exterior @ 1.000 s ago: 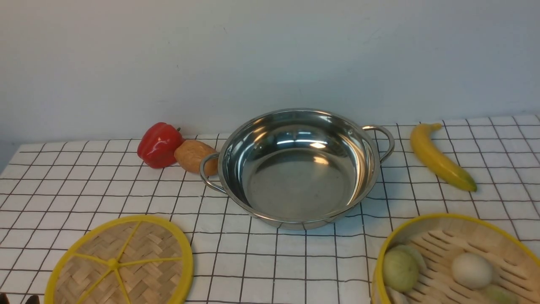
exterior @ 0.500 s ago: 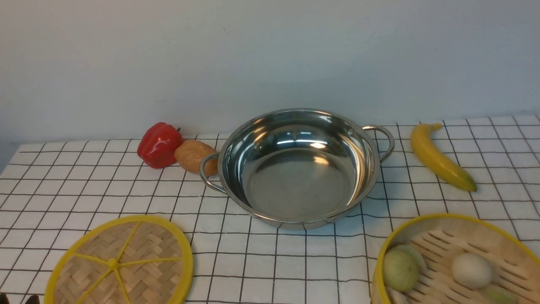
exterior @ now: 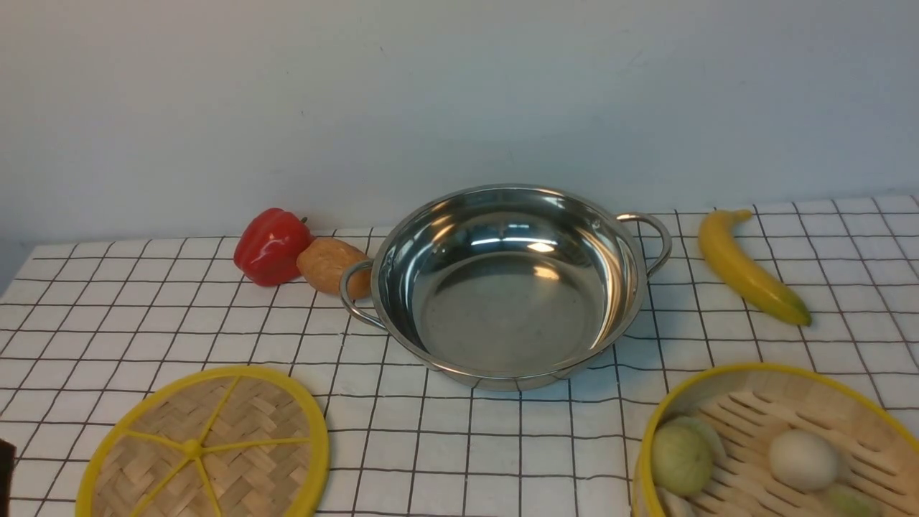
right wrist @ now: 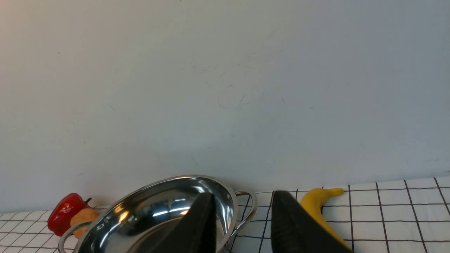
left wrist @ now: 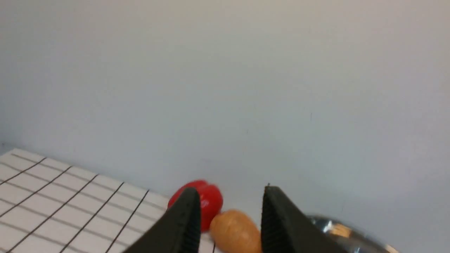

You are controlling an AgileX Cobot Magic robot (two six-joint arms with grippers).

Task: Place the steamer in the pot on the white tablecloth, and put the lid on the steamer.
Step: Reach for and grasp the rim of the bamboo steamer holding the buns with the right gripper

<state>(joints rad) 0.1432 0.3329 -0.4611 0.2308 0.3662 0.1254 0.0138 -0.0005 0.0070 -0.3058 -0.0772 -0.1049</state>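
The shiny steel pot (exterior: 510, 301) stands empty in the middle of the white tablecloth (exterior: 129, 323). The steamer (exterior: 754, 368) sits at the near right with round green and white foods inside it. At the near left the flat woven lid (exterior: 201, 445) lies on the cloth. In the left wrist view my left gripper (left wrist: 231, 189) is open and holds nothing; it hangs above the cloth, facing the pepper and the pot's rim (left wrist: 337, 228). My right gripper (right wrist: 244, 194) is also open and empty, facing the pot (right wrist: 158, 211). Neither gripper touches anything.
A red pepper (exterior: 271, 245) and a brown potato-like piece (exterior: 332, 266) lie against the pot's left handle. A banana (exterior: 750, 267) lies at the far right. A wall rises close behind the table. A dark sliver of my left arm (exterior: 6, 467) shows at the front view's left edge.
The dark bit of my left arm has risen from the front view's bottom left corner to higher up the left edge. All the objects stay where they were.
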